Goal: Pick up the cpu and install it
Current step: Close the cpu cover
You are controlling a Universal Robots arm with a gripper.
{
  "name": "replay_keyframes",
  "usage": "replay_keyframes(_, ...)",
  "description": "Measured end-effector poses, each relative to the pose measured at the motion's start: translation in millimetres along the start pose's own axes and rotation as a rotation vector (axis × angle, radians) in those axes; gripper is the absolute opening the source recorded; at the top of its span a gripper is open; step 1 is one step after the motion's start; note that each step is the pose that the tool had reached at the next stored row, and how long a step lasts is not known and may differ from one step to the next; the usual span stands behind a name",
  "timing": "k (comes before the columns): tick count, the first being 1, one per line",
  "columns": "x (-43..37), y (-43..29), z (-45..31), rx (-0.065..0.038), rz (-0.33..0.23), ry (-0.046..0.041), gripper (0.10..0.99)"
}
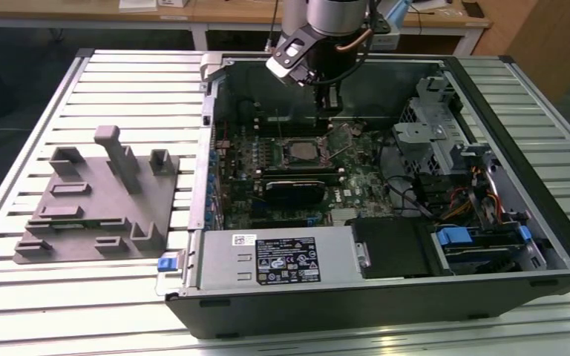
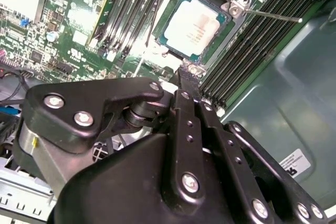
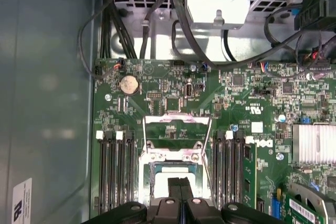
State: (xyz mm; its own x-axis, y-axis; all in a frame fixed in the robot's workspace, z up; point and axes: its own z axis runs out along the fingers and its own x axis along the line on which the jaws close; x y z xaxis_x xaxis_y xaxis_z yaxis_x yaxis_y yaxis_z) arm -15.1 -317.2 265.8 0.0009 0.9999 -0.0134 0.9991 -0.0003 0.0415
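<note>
Slatted table (image 1: 116, 74), open case (image 1: 364, 315): we are logging the cpu (image 2: 194, 24) lying flat in the socket (image 3: 149, 157). Claw (image 2: 188, 73) is hovering at the socket's edge, cpu just beyond its tips, fingers pressed together, gripping nothing.

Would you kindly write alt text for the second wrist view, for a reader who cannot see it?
The cpu, pale silver face up, lies in the motherboard socket, flanked by dark memory slots. The black gripper points at the socket's edge, its tip just short of the cpu.
</note>
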Motion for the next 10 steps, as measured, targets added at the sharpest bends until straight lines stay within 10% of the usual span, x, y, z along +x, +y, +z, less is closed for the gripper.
replay_keyframes(10,0.0,4.1,-0.2,0.0,0.0,0.0,0.106)
